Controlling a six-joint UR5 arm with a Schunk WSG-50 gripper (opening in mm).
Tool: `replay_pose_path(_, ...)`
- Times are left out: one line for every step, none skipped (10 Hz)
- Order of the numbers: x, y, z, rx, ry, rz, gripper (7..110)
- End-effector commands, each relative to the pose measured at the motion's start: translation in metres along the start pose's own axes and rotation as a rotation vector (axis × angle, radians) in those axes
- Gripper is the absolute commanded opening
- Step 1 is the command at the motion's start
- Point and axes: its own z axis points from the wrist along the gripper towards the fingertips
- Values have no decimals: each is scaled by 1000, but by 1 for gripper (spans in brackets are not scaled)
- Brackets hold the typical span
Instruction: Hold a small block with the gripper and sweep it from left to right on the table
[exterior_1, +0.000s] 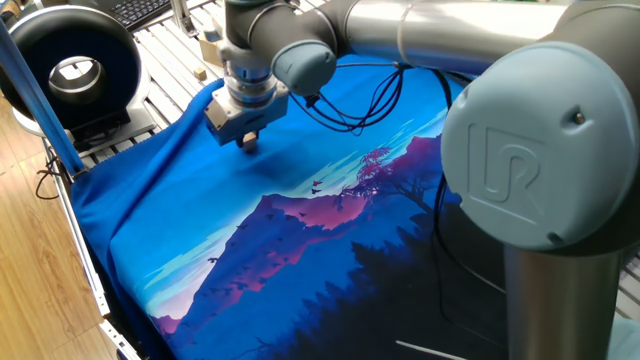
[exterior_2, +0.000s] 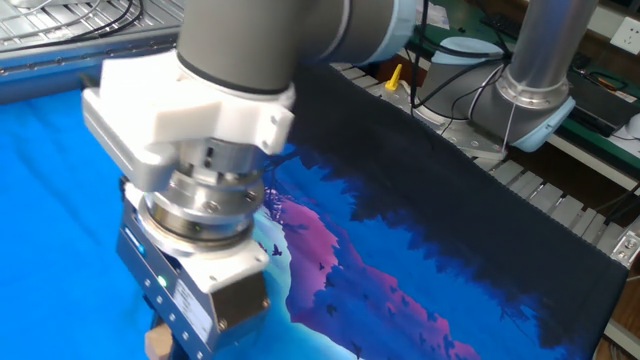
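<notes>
My gripper (exterior_1: 247, 146) hangs over the far left part of the table (exterior_1: 330, 260) and points straight down at the blue cloth. It is shut on the small block (exterior_1: 248, 148), a tiny tan cube held at cloth level. In the other fixed view the gripper (exterior_2: 165, 345) fills the lower left, and the small block (exterior_2: 157, 343) sticks out from between its fingers at the bottom edge. The fingers themselves are mostly hidden by the gripper body. The cloth-covered table (exterior_2: 420, 260) stretches away to the right.
A black ring-shaped device (exterior_1: 70, 60) stands off the table's left corner. A tan box (exterior_1: 211, 42) sits on the silver slats behind the arm, partly hidden. The arm's big grey joint (exterior_1: 530, 150) fills the right. The robot base (exterior_2: 530, 80) and cables stand beyond the far edge.
</notes>
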Motion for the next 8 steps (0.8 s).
replay_pose_path(3,15,-1,-7,-2,29,22)
replay_pose_path(4,16,-1,-10,-5,32,22)
replay_pose_path(6,17,-2,-12,-6,33,22)
replay_pose_path(6,19,-2,-15,-9,40,22)
replay_pose_path(6,20,-3,-19,-10,45,22)
replay_pose_path(7,21,-3,-20,-10,47,22)
replay_pose_path(7,21,-3,-22,-9,47,22)
replay_pose_path(7,21,-2,-22,-9,46,22)
